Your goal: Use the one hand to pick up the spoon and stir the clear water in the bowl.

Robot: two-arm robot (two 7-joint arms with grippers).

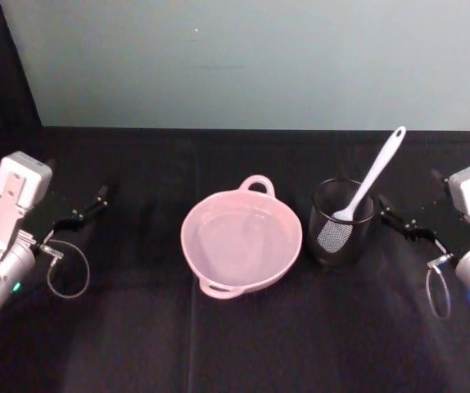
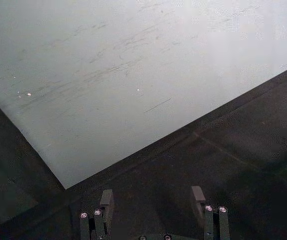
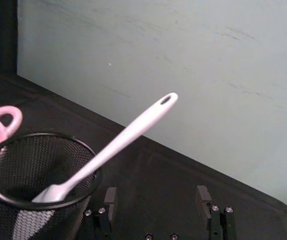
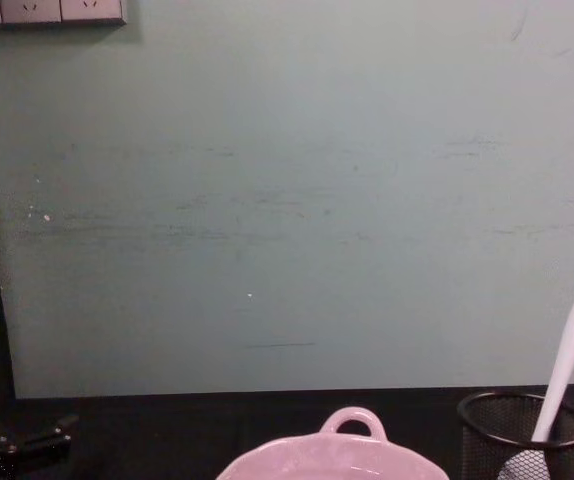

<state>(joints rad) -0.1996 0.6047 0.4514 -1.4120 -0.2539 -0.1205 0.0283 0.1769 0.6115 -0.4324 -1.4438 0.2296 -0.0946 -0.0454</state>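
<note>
**Nothing gripped yet**

The spoon (image 1: 372,182) leans in the black mesh cup (image 1: 341,237) just right of the bowl (image 1: 192,225), its head half hidden behind the mesh. The right claw (image 3: 156,196), near the cup, and the left claw (image 2: 152,196) both stand wide open, empty.

One bowl (image 1: 196,225), one spoon (image 1: 372,176), one black mesh cup (image 1: 356,244), two grippers: left gripper (image 2: 152,192), right gripper (image 3: 156,190).

Pink bowl (image 1: 219,237), white spoon (image 1: 374,176), black mesh cup (image 1: 359,239)
</note>
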